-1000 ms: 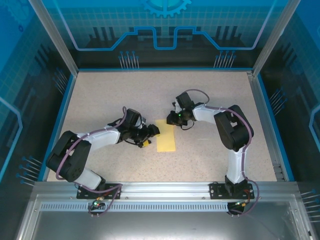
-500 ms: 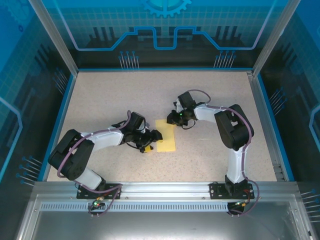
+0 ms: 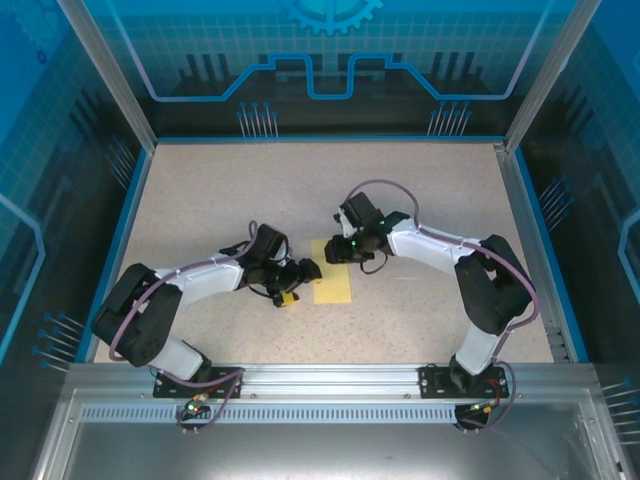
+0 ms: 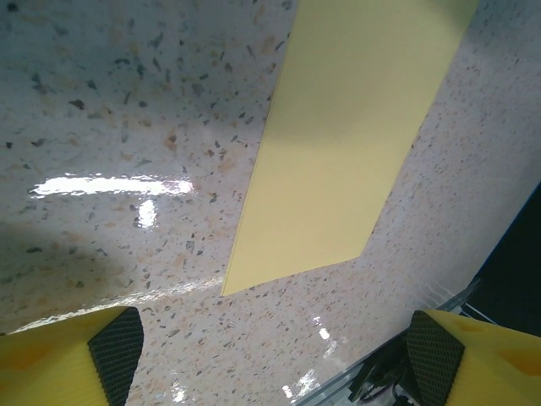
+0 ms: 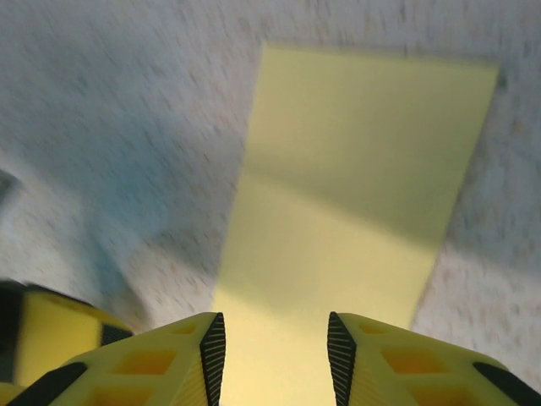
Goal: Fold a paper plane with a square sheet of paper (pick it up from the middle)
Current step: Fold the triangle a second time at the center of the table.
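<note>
The pale yellow sheet of paper lies flat on the speckled table as a long narrow rectangle. My left gripper sits just left of its near half, open wide. In the left wrist view its fingertips frame bare table, and the paper lies ahead of them, untouched. My right gripper hovers over the paper's far end, pointing down. In the right wrist view its jaws stand apart with the paper showing flat beneath the gap.
The speckled table is ringed by a blue rim and glass walls. An aluminium rail carries both arm bases at the near edge. The left gripper's yellow finger shows at the lower left of the right wrist view.
The right gripper's jaws have spread and its arm has swung, elbow moving out to the right. The left gripper has opened a little wider beside the paper. The paper has not moved.
</note>
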`<state>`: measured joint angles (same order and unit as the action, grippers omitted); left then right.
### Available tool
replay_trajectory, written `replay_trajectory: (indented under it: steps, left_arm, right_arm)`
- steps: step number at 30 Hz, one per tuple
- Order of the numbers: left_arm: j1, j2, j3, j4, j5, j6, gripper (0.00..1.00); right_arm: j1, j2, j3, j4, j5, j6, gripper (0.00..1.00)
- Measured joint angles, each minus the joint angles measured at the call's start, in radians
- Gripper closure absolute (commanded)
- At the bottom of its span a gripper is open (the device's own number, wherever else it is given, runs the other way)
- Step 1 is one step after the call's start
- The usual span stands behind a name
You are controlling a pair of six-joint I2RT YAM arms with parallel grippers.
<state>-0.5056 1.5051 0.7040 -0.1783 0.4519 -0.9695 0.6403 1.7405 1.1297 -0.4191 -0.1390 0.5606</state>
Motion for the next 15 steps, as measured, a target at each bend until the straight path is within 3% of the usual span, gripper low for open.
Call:
replay_trajectory:
  steps: [9,15]
  left_arm:
    - [0.0,0.002,-0.006,0.031,0.027,-0.001,0.21]
    - [0.0,0.024,-0.006,0.055,0.056,-0.002,0.21]
  right_arm:
    - [0.0,0.006,-0.09,-0.029,-0.035,0.042,0.76]
    - [-0.001,0.033,-0.123,0.002,-0.078,0.057,0.76]
